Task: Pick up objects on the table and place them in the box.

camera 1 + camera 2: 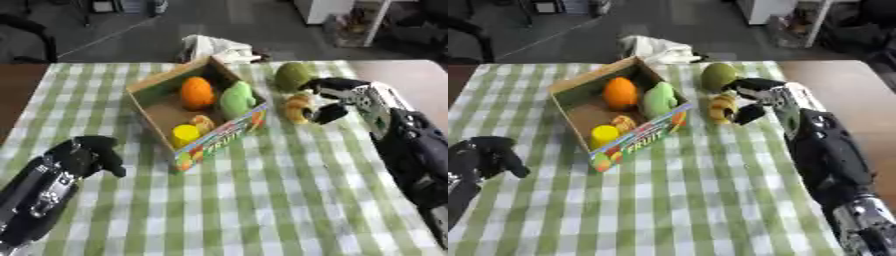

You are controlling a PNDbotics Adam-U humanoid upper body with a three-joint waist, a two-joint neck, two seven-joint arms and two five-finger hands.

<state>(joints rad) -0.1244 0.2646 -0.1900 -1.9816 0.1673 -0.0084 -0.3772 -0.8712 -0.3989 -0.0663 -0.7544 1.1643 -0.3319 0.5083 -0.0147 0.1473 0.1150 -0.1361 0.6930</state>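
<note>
An open cardboard box (149, 98) stands on the checked cloth, holding an orange fruit (197, 92), a pale green fruit (236, 99), a yellow piece (185, 134) and a small tan piece (204, 122). Just right of the box lies a yellow-brown curved object (297, 108), with an olive green fruit (292, 76) behind it. My right hand (337, 97) reaches in from the right, its fingers and thumb curved around the yellow-brown object's right side without closing on it. My left hand (87, 156) hovers at the lower left, fingers curled, holding nothing.
A green and white checked cloth (262, 200) covers the table; bare brown tabletop (411, 75) shows at the right. A white crumpled cloth (219, 49) lies beyond the far edge behind the box.
</note>
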